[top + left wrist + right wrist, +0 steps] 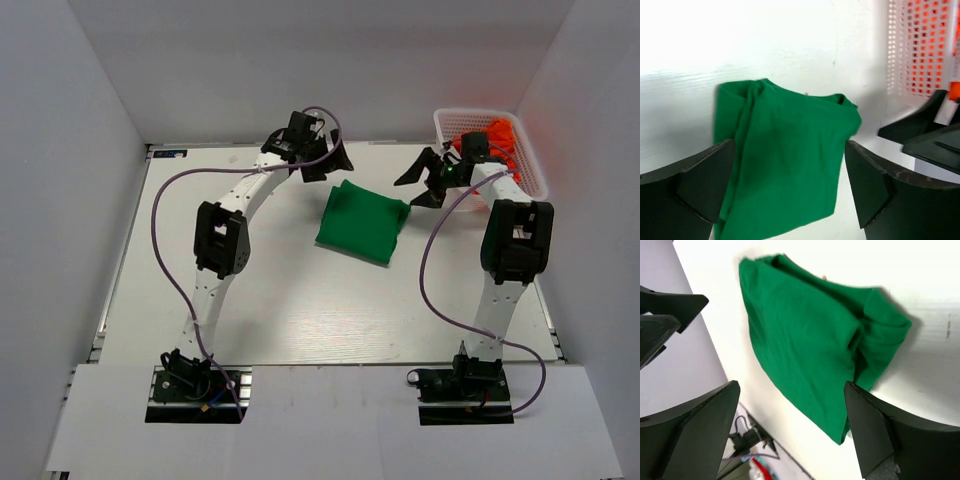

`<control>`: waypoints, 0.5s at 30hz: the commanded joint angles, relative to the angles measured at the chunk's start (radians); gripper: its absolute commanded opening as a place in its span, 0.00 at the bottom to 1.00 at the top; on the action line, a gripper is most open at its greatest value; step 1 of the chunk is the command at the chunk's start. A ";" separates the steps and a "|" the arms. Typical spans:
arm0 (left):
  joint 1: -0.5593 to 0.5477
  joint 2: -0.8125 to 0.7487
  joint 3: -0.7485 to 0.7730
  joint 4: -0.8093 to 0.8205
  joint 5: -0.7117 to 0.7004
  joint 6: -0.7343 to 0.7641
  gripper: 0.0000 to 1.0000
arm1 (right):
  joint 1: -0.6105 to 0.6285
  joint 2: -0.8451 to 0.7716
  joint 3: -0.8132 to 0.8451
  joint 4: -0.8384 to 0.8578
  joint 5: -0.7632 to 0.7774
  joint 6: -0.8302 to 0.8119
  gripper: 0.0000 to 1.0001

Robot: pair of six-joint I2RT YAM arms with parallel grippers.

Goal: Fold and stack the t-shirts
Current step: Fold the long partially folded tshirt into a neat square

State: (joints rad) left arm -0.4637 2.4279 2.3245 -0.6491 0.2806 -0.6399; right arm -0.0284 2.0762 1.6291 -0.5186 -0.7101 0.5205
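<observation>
Nearest the arm bases the worktop (pixel 300 310) carried nothing of the task. Farther in, a little right of centre, lay the green t-shirt (pixel 362 222). It was folded into a compact, roughly rectangular pad, slightly skewed, with one thicker bunched edge visible in the wrist views.

Beyond it, the left pincer (pixel 330 168) hovered just past the shirt's far-left corner. Its fingers were spread wide with nothing between them. The right pincer (pixel 412 188) hung beside the shirt's right edge, likewise spread and empty. Neither touched the cloth.

In the far right corner stood the white mesh basket (pixel 470 113), with the orange t-shirts (pixel 503 135) heaped inside it.

By the look of it, the green shirt's fold was still under way. The next move would likely call for the left arm to reach in and pinch the shirt's far edge.
</observation>
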 commanded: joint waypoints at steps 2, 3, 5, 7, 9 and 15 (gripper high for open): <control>0.014 -0.144 -0.088 0.072 -0.037 0.043 1.00 | 0.002 -0.108 0.054 0.011 0.070 -0.059 0.90; 0.014 -0.159 -0.134 0.087 -0.009 0.043 1.00 | 0.007 -0.148 -0.001 0.014 0.078 -0.065 0.90; -0.004 -0.168 -0.134 0.088 0.014 0.071 1.00 | 0.018 -0.194 -0.029 0.019 0.119 -0.082 0.90; -0.016 -0.142 -0.116 0.088 0.034 0.081 1.00 | 0.027 -0.244 -0.087 0.025 0.138 -0.100 0.90; -0.027 -0.104 -0.097 0.088 0.133 0.072 1.00 | 0.067 -0.280 -0.129 0.057 0.146 -0.094 0.90; -0.047 -0.095 -0.178 0.127 0.150 0.063 1.00 | 0.116 -0.249 -0.138 0.097 0.147 -0.079 0.90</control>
State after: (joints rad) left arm -0.4927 2.3672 2.1864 -0.5606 0.3851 -0.5850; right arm 0.0719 1.8019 1.5009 -0.4629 -0.5793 0.4583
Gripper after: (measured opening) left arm 0.994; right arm 0.901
